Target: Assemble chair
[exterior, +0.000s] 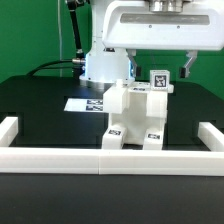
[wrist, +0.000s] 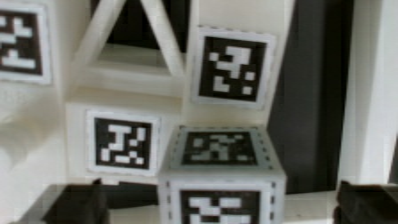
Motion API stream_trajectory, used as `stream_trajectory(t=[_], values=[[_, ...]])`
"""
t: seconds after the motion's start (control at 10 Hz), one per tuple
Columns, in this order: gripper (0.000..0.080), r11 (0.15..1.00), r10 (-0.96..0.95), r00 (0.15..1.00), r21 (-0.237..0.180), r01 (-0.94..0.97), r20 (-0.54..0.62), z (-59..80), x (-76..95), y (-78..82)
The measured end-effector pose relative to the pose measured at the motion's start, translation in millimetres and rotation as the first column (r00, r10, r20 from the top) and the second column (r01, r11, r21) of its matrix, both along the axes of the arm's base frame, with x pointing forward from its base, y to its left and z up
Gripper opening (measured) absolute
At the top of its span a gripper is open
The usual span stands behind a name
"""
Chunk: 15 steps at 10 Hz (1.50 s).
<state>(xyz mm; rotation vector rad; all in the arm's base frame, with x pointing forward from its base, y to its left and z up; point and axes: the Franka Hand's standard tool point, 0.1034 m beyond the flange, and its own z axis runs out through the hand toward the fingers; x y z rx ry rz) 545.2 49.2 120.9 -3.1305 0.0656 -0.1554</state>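
Wrist view: the gripper (wrist: 222, 205) has its two dark fingers (wrist: 80, 205) spread, one on each side of a white tagged block of the chair (wrist: 222, 150). Both fingers stand apart from the block. A narrow dark strip shows between the block and one finger. The pads do not press on the part, so the gripper is not clenched on it. More white chair surfaces fill the rest of this view, each with a black-and-white square tag. The picture is slightly blurred but the tag patterns can be seen clearly.

Exterior view: the gripper (exterior: 158, 66) hangs from the wide white hand at the upper edge of the picture, directly above the chair (exterior: 135, 115). One dark finger (exterior: 187, 63) reaches down just beside the chair's top piece on the exterior view's right. The other finger is visible on the left side of the top piece.

The chair's top piece carries a tag that faces the camera. The chair is a blocky white assembly. It stands on the black table (exterior: 40, 110), near the middle and close behind the front border wall (exterior: 100, 163). Two chunky parts with tags at their lower ends point toward that wall.

The marker board (exterior: 82, 103) lies flat on the table, behind the chair toward the exterior view's left. The chair partly hides it. The white arm base (exterior: 100, 65) stands behind the chair. A black cable (exterior: 55, 68) runs from the base toward the exterior view's left
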Motion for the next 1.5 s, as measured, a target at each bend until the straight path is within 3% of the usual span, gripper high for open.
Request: stream_trajectory(t=[0.1, 0.3, 0.5, 0.8, 1.5], values=[[0.052, 1.0, -0.007, 1.0, 0.001, 0.007, 0.0, 0.0, 0.0, 0.0], [0.0281, 0.999, -0.04, 0.999, 0.004, 0.04, 0.0, 0.1, 0.1, 0.0], [0.0282, 0.999, -0.054, 0.999, 0.006, 0.054, 0.0, 0.0, 0.1, 0.1], [0.0282, 0.965, -0.26, 0.966, 0.027, 0.26, -0.005, -0.1, 0.0, 0.2], [0.0284, 0.74, -0.669, 0.743, 0.068, 0.669, -0.031, -0.4, -0.2, 1.4]])
